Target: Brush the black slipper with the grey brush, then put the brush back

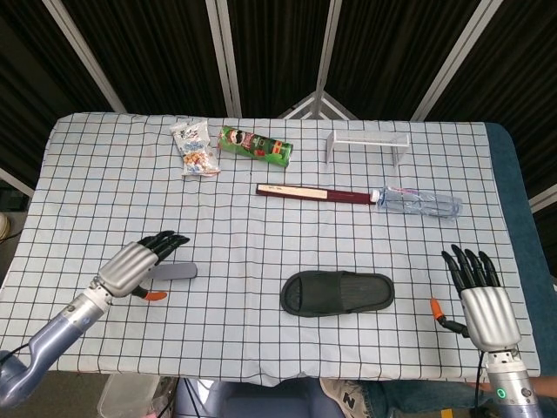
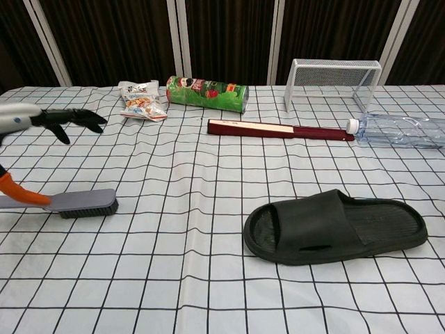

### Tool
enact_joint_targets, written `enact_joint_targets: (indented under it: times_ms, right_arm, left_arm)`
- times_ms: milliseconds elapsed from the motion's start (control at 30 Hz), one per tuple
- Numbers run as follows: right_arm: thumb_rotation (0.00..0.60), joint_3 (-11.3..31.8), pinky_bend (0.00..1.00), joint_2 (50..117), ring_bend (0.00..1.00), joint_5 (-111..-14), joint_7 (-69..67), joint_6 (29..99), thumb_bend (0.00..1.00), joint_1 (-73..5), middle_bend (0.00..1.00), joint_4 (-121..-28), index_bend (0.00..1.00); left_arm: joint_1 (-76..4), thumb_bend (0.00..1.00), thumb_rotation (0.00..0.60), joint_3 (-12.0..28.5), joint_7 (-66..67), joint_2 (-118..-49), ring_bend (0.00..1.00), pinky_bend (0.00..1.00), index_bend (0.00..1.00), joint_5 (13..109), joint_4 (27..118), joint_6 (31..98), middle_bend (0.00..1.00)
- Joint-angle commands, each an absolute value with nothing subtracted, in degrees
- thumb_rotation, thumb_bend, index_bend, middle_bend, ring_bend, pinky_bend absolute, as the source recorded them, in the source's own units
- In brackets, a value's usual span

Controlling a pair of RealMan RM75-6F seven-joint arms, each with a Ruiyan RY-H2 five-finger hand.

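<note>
Looking down from the head view, the left hand (image 1: 137,264) hangs with fingers spread and straight, holding nothing; the grey brush (image 1: 172,273) lies flat on the checked worktop (image 1: 261,226) just under and beyond its fingertips, with the hand's own orange thumb tip showing beneath the palm. The black slipper (image 1: 338,292) lies well off to that hand's right, sole down, about midway between the two hands. The right hand (image 1: 481,299) rests near the worktop's right edge, fingers spread and empty. Far beyond both hands sit a snack packet (image 1: 193,147), a green crisp tube (image 1: 255,144), a dark red flat box (image 1: 315,193), a clear plastic bottle (image 1: 419,203) and a white wire rack (image 1: 368,144).

From the chest view, only part of the left hand shows, its dark fingers (image 2: 73,117) lifted clear above the brush (image 2: 82,202), which rests bristles down. The right hand is out of this frame.

The brush looks light and rigid, its plastic back likely slick, so the narrow handle seems the surest place to grip. The slipper (image 2: 335,226) looks like soft, bendy foam that would slide under strokes unless steadied.
</note>
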State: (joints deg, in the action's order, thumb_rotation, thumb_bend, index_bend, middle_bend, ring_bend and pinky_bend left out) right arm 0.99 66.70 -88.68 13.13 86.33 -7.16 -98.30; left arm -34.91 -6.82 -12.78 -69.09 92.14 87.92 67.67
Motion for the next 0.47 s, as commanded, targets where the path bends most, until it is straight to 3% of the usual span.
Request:
enact_joint_targets:
  times_ms: [33, 100, 233, 300, 467]
  right_arm:
    - [0.358, 1.6, 0.00, 65.6, 0.00, -87.8, 13.8, 88.0, 0.48, -6.0, 0.00, -98.8, 0.00]
    - [0.358, 2.0, 0.00, 64.7, 0.00, -85.9, 15.8, 88.6, 0.47, -5.1, 0.00, -99.1, 0.00]
    - [0.350, 2.6, 0.00, 63.1, 0.00, -80.2, 19.5, 86.8, 0.47, -4.4, 0.00, -100.8, 0.00]
    - [0.352, 2.8, 0.00, 62.4, 0.00, -77.7, 20.0, 84.9, 0.47, -4.5, 0.00, -102.3, 0.00]
    - [0.411, 2.5, 0.00, 61.1, 0.00, -76.5, 18.4, 81.9, 0.46, -5.1, 0.00, -105.2, 0.00]
  left_arm:
    - [-26.4, 0.02, 0.600, -8.7, -12.9, -61.2, 0.00, 0.12, 0.00, 94.1, 94.2, 80.3, 0.00]
    - [-19.9, 0.02, 0.600, -9.0, -4.2, -59.6, 0.00, 0.09, 0.00, 90.7, 95.3, 87.7, 0.00]
    - [-7.7, 0.02, 0.600, -7.5, 8.2, -63.6, 0.00, 0.05, 0.00, 83.4, 95.5, 102.4, 0.00]
    - [-4.8, 0.02, 0.600, -6.8, 9.0, -65.7, 0.00, 0.05, 0.00, 81.2, 93.6, 104.9, 0.00]
    - [-4.1, 0.02, 0.600, -6.2, 7.2, -65.2, 0.00, 0.05, 0.00, 81.1, 92.7, 103.0, 0.00]
